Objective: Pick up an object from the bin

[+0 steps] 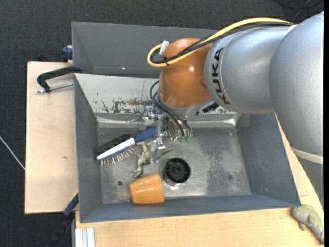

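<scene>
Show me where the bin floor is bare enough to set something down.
Bare floor of the bin runs from the black round part right to the right wall. A smaller patch lies front-left, between the brush and orange cup. Crowded: centre-left, under the end effector, round the green toy.

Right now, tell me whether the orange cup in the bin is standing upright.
No, the orange cup lies on its side near the bin's front wall.
</scene>
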`<state>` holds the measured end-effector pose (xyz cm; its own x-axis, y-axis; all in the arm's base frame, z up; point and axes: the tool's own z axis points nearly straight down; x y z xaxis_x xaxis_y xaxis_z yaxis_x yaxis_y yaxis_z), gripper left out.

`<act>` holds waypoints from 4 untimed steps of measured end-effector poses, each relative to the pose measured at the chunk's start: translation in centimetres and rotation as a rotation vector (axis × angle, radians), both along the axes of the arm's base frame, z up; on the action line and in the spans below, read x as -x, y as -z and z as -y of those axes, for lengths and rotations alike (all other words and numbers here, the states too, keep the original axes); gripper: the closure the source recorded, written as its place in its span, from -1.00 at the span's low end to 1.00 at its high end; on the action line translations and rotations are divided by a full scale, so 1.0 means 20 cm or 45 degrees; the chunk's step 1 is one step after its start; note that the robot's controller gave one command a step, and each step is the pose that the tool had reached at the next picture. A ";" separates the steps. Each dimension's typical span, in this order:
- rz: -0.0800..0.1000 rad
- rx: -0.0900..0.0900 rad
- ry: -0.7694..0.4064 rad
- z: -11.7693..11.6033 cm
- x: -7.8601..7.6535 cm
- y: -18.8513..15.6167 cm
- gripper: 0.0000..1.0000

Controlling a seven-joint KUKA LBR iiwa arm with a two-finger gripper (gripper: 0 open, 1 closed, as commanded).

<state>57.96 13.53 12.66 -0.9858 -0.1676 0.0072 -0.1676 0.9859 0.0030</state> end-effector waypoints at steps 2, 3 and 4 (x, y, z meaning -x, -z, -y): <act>0.015 -0.001 0.127 0.06 -0.07 0.25 1.00; 0.025 0.001 -0.157 0.26 -0.06 -0.54 1.00; 0.022 -0.003 -0.718 0.03 0.00 -0.77 1.00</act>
